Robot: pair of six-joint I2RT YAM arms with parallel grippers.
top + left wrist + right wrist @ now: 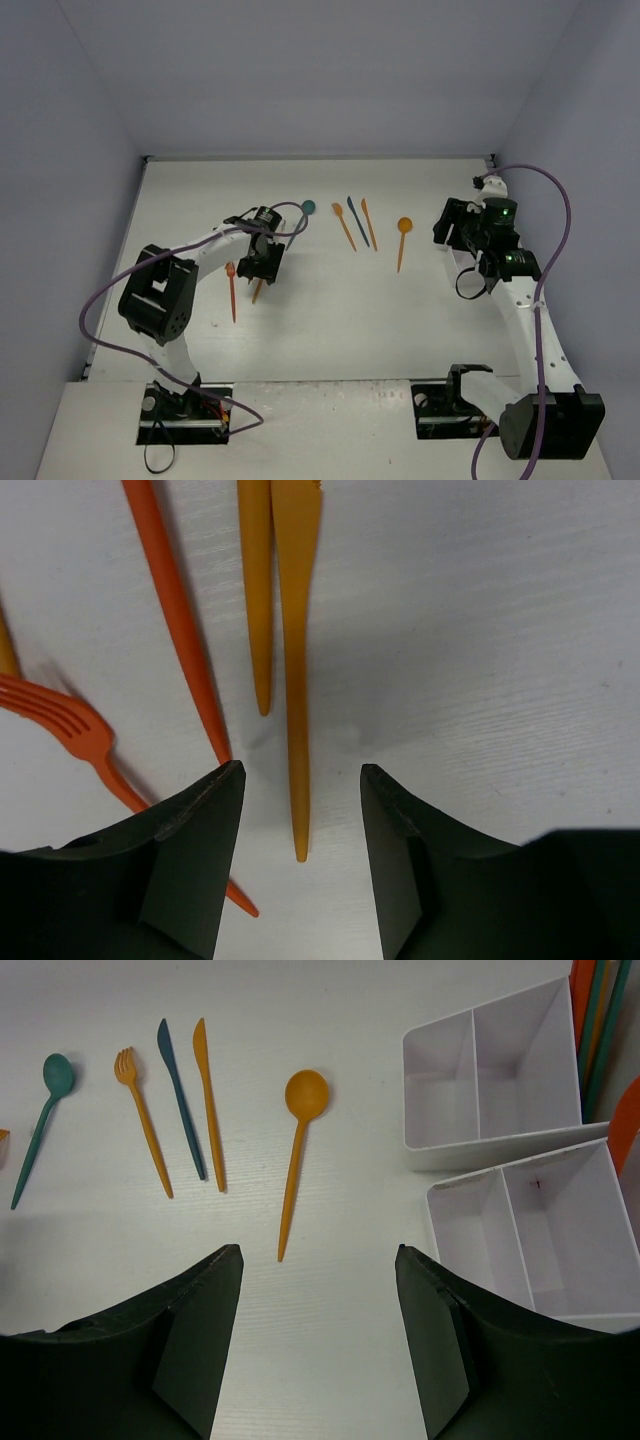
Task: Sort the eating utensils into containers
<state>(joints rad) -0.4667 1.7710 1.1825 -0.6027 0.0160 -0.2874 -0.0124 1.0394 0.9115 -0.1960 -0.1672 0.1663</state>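
My left gripper [264, 266] is open and low over the table. In the left wrist view [300, 780] the thin handle end of an orange knife [297, 680] lies between its fingers, untouched. Beside it lie another orange handle [258, 600], a red-orange handle [180, 630] and a red-orange fork [70, 725]. My right gripper [318, 1260] is open and empty, with an orange spoon [300, 1140] just ahead of it. Two white divided containers [490, 1135] [475, 1185] stand to its right. An orange knife [208, 1100], dark blue knife [180, 1095], orange fork [140, 1110] and teal spoon [40, 1120] lie further left.
Several orange and teal utensils [595, 1020] stand in the far container's right-hand compartment. In the top view the containers are partly hidden by the right arm [520, 290]. Grey walls close the table's back and sides. A red-orange utensil [232, 290] lies left of my left gripper.
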